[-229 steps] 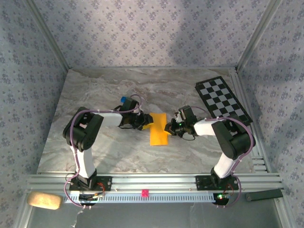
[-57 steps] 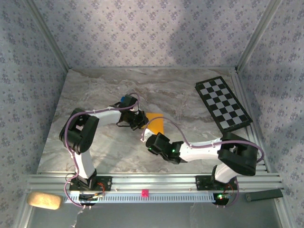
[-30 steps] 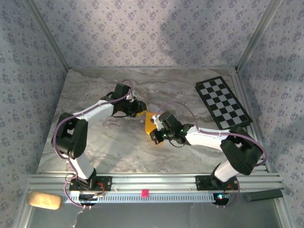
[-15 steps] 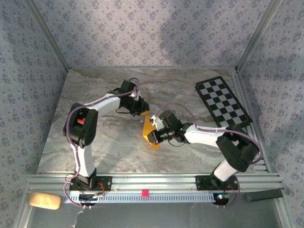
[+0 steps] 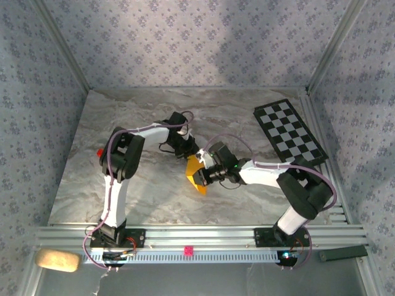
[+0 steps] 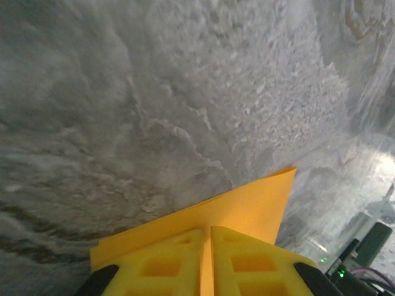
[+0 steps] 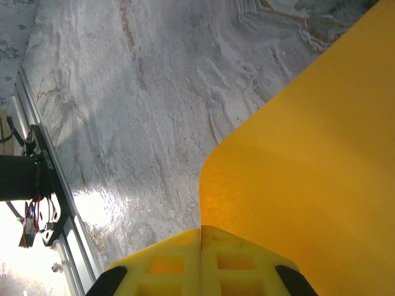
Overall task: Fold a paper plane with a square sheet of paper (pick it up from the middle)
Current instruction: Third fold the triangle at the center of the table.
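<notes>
While the left gripper (image 5: 189, 154) pinches the far end of the folded orange sheet of paper (image 5: 194, 168), its jaws drawn almost together on it, the sheet sits near the middle of the table (image 5: 142, 197). Its long axis runs from that far end toward the near edge. A little nearer that edge, the right gripper (image 5: 199, 177) is clamped tight on the near end, so the paper spans straight between the two arms, each equally close, and I'd judge the coming crease depends on keeping that line taut.
</notes>
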Controlling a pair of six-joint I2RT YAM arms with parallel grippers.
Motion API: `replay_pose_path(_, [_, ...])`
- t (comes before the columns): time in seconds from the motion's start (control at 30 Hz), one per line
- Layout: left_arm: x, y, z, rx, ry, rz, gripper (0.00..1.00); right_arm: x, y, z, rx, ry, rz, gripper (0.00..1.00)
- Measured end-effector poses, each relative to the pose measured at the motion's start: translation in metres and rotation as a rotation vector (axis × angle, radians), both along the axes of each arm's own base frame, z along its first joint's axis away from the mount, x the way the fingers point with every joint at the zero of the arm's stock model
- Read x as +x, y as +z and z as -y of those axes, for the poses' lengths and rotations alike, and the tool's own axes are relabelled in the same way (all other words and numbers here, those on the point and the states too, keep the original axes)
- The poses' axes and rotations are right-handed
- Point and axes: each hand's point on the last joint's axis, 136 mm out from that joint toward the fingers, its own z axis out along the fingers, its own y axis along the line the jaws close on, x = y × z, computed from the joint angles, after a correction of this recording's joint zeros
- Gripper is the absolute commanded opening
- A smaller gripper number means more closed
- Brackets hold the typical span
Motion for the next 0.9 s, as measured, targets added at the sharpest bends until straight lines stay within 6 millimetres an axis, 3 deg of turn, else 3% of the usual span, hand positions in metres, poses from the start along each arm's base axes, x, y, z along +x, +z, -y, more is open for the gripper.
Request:
replay_pose_path(0.27, [0.000, -0.001, -0.001, 0.010, -0.020, 0.021, 0.11, -0.004, -0.014, 0.001, -0.008, 0.017, -0.052, 0.01])
replay_pose_path(0.9, [0.001, -0.002, -0.002, 0.020, -0.019, 0.025, 0.10, 0.026, -0.016, 0.025, 0.005, -0.062, -0.072, 0.01])
